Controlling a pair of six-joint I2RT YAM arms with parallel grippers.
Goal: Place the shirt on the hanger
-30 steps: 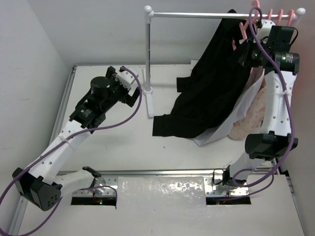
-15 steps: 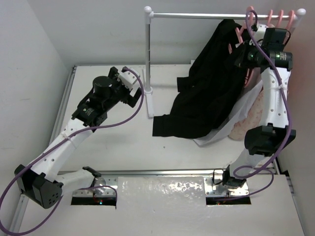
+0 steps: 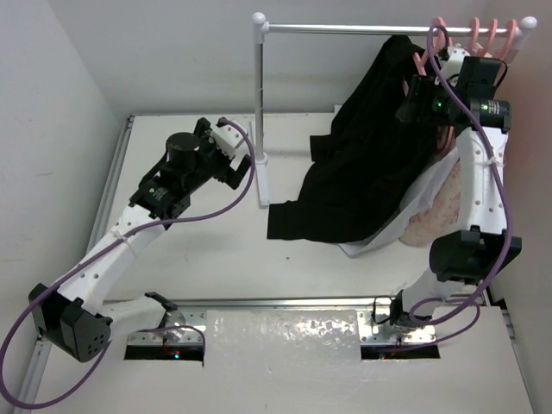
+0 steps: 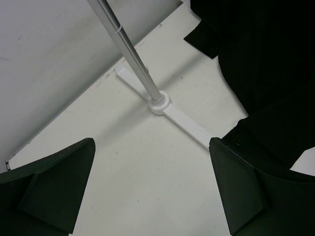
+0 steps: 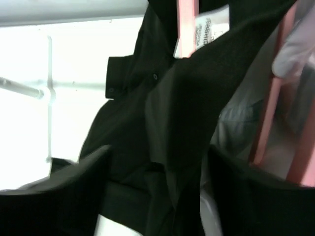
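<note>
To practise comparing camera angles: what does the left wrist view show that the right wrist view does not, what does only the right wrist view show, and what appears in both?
Only the left wrist view: the left gripper, open over the bare table.
Only the right wrist view: the right gripper, open, the pink hanger beside a white label, and pale cloth behind.
Both: the black shirt, plus the rack's pole and foot, which look washed out in the right wrist view.

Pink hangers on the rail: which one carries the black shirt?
The leftmost hanger: the black shirt drapes from it, while the hangers further right sit clear of that shirt.
</note>
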